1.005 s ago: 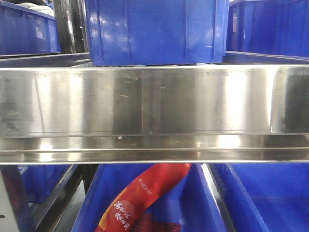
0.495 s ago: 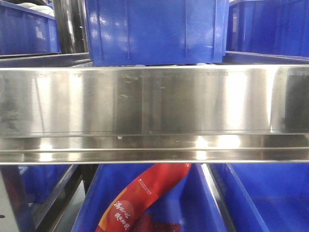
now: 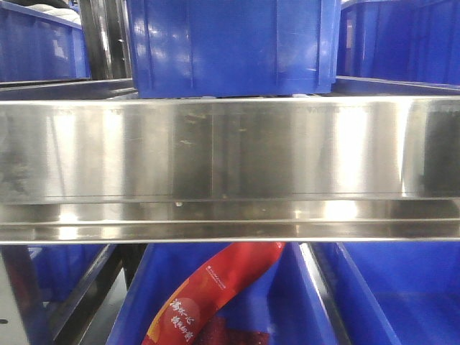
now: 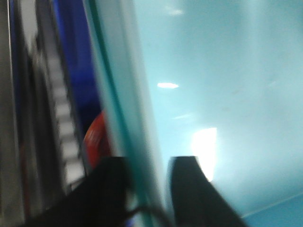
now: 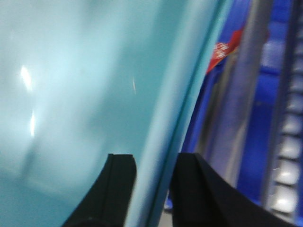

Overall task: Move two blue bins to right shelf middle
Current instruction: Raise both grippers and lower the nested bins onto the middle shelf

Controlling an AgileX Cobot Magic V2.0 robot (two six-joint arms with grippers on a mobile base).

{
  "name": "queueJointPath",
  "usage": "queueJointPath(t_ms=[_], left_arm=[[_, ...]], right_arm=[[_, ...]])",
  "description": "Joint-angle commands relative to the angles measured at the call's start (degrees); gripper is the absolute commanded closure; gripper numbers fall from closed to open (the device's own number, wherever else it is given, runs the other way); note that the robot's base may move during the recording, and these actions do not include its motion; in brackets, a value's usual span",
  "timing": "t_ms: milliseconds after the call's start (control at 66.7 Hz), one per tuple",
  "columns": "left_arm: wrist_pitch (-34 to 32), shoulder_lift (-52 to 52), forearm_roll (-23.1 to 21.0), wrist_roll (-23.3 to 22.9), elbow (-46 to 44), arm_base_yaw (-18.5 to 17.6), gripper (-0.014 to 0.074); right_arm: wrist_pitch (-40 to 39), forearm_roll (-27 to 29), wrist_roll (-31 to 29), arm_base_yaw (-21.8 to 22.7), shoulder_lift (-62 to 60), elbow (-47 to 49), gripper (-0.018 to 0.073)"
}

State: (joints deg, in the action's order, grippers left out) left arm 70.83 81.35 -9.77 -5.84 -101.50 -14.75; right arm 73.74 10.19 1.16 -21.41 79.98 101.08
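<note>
My left gripper (image 4: 149, 163) is shut on the rim of a blue bin (image 4: 213, 71), which looks pale teal up close; one black finger sits on each side of its wall. My right gripper (image 5: 154, 158) grips the opposite rim of the blue bin (image 5: 71, 71) in the same way. In the front view the right shelf (image 3: 230, 147) shows as a wide brushed-steel rail across the frame. Another blue bin (image 3: 230, 43) stands on the tier above that rail. Neither gripper shows in the front view. The left wrist view is blurred.
Below the rail, a blue bin (image 3: 284, 302) holds a red snack bag (image 3: 208, 295), with another blue bin (image 3: 388, 295) to its right. More blue bins (image 3: 36, 43) stand at the back. The red bag (image 5: 222, 49) and steel rack posts (image 5: 246, 85) lie beyond the held bin.
In the front view only the reflections on the steel rail shift slightly; the bins and the bag stay put.
</note>
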Motion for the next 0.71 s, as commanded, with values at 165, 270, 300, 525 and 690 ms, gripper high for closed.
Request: queueJointPath(t_ms=[165, 270, 300, 525, 690], left_arm=[[-0.86, 2.23, -3.01, 1.12, 3.92, -0.25, 0.0707], [-0.86, 2.23, -2.1, 1.12, 7.74, -0.25, 0.0707], [-0.86, 2.35, -2.1, 1.12, 8.79, -0.25, 0.0707], [-5.03, 2.58, -1.57, 1.61, 13.86, -0.25, 0.0695], [-6.32, 2.58, -1.67, 2.44, 14.01, -0.25, 0.0491]], right_arm=[[-6.95, 3.32, -2.78, -0.49, -0.94, -9.45, 0.0712], [-10.04, 3.32, -2.78, -0.49, -0.64, -13.42, 0.0712], [-10.41, 3.32, -2.78, -0.49, -0.51, -14.39, 0.0712], [-13.37, 3.32, -2.78, -0.49, 1.7, -18.32, 0.0669], [-13.08, 3.32, -2.78, -0.49, 3.02, -18.32, 0.0316]])
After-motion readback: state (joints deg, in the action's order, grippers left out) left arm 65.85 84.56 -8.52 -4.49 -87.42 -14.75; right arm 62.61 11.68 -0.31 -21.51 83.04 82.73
